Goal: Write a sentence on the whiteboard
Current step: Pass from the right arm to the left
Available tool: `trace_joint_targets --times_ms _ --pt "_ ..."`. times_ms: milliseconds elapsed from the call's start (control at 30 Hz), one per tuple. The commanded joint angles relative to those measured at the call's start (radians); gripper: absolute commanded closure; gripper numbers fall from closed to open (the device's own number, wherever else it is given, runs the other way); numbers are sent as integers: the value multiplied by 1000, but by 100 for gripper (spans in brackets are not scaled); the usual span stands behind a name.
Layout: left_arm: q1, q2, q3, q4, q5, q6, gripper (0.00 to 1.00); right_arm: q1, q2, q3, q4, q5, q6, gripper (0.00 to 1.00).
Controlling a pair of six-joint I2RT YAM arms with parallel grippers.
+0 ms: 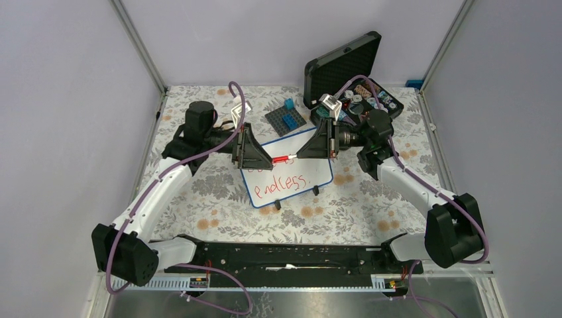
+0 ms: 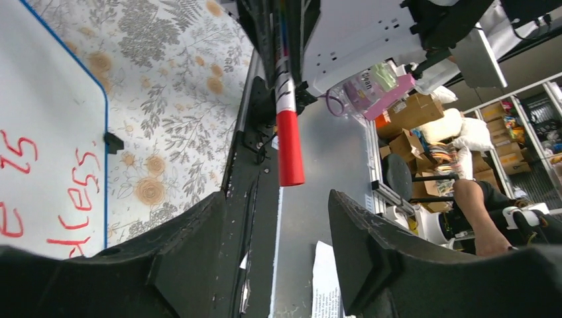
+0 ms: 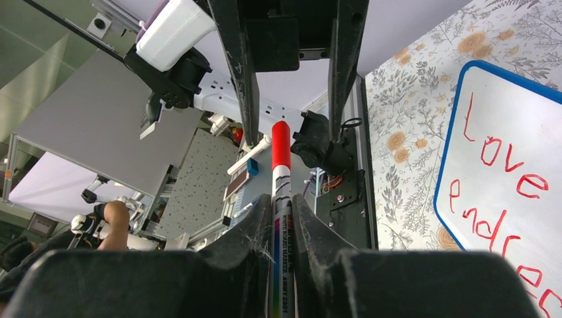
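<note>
The whiteboard [image 1: 291, 179] lies on the floral cloth at mid-table. The sentence [image 3: 504, 192] is in red, "Love" over "endless"; its lower line shows in the top view [image 1: 283, 185]. My right gripper [image 1: 303, 153] is shut on a whiteboard marker [image 1: 285, 158] and holds it level above the board. In the right wrist view [image 3: 282, 202] the fingers clamp the marker's barrel [image 3: 281, 179], with the red cap on. My left gripper [image 1: 267, 161] faces it, open. In the left wrist view [image 2: 277, 196] the red cap [image 2: 289, 149] ends just at the jaws' mouth.
A grey studded baseplate [image 1: 281, 123] with a blue brick lies behind the board. An open black case [image 1: 344, 66] of small parts stands at the back right. The board's edge and a black foot show in the left wrist view [image 2: 114, 141].
</note>
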Motion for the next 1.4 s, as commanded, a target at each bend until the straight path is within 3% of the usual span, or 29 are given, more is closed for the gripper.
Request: trace_joint_targets --times_ms 0,133,267,900,1067,1200,1367 --pt "1 -20 -6 140 91 -95 41 8 -30 -8 77 -37 23 100" --pt "-6 -17 -6 142 86 -96 45 17 -28 -8 51 -37 1 100" --pt "-11 -11 -12 143 66 -96 56 27 -25 -2 20 -27 -26 100" --pt "-47 -3 -45 147 28 -81 60 74 -5 28 -111 12 -131 100" --pt "-56 0 -58 148 22 -74 68 77 1 37 -123 17 -139 100" --pt "-59 0 -65 148 17 -74 65 78 5 42 -133 17 -145 100" --pt "-64 5 -60 149 20 -68 79 82 6 46 -155 23 -160 100"
